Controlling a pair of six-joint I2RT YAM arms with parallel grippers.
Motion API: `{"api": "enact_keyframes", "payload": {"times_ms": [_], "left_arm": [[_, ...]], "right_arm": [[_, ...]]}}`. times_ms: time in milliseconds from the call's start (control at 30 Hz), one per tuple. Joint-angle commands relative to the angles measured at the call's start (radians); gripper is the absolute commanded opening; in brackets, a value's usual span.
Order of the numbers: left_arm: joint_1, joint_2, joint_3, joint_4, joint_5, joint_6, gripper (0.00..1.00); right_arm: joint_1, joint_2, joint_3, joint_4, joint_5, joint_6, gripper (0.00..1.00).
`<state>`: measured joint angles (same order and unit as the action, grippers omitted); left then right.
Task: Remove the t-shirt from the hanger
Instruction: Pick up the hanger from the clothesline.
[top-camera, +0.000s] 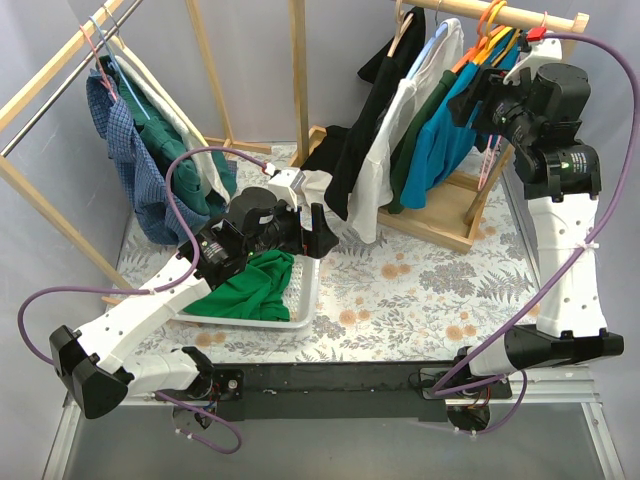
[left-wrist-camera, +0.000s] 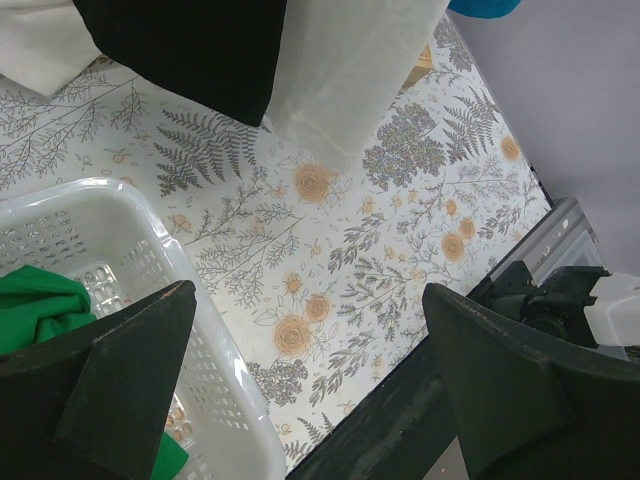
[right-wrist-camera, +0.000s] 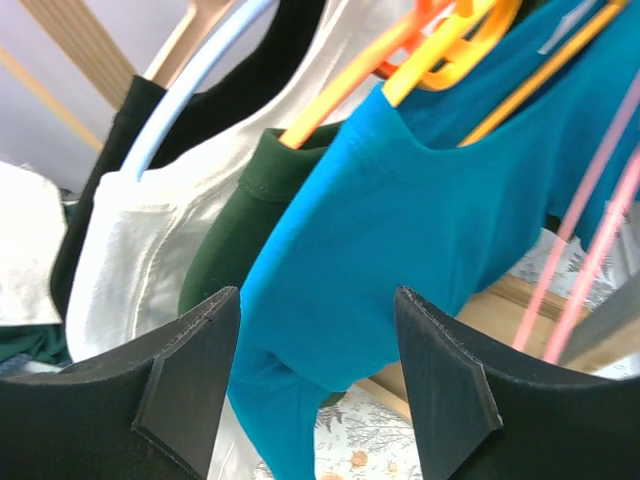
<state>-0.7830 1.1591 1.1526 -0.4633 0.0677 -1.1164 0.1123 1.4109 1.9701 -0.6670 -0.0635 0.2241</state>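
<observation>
A bright blue t-shirt (top-camera: 440, 140) hangs on an orange-yellow hanger (top-camera: 492, 35) on the right wooden rail (top-camera: 500, 12), between a dark green shirt and empty pink hangers. My right gripper (top-camera: 480, 92) is open, level with the shirt's shoulder and just right of it. In the right wrist view the blue t-shirt (right-wrist-camera: 400, 200) fills the gap between the open fingers of my right gripper (right-wrist-camera: 318, 300), not touching them. Its hanger (right-wrist-camera: 450, 40) shows above. My left gripper (top-camera: 318, 232) is open and empty over the right edge of a white basket (top-camera: 300, 300). It also shows in the left wrist view (left-wrist-camera: 310, 300).
The basket (left-wrist-camera: 200, 330) holds a green t-shirt (top-camera: 250, 285). Dark green (right-wrist-camera: 240, 220), white (right-wrist-camera: 150, 230) and black (top-camera: 355, 130) shirts hang left of the blue one. Pink hangers (right-wrist-camera: 590, 260) hang to its right. A second rack with a blue checked shirt (top-camera: 130, 150) stands at the left.
</observation>
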Motion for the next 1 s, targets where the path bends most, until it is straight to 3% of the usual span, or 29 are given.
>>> {"api": "enact_keyframes", "payload": {"times_ms": [0,267,467,600,967], "left_arm": [[-0.002,-0.036,-0.005,0.006,0.004,0.000,0.98],[-0.002,-0.047,-0.027,0.008,0.003,-0.005,0.98],[-0.002,-0.050,-0.033,0.009,0.001,-0.005,0.98],[-0.002,-0.061,-0.040,0.009,0.000,-0.005,0.98],[-0.002,-0.055,-0.050,0.022,0.012,-0.002,0.98]], "right_arm": [[0.018,0.006,-0.004,0.083,-0.061,0.023,0.71],[0.081,0.037,-0.028,0.099,0.004,0.018,0.75],[0.159,0.103,0.030,0.063,0.154,0.015,0.76],[0.188,0.099,0.015,0.027,0.295,0.015,0.72],[0.190,-0.043,-0.086,0.050,0.502,-0.040,0.55]]}}
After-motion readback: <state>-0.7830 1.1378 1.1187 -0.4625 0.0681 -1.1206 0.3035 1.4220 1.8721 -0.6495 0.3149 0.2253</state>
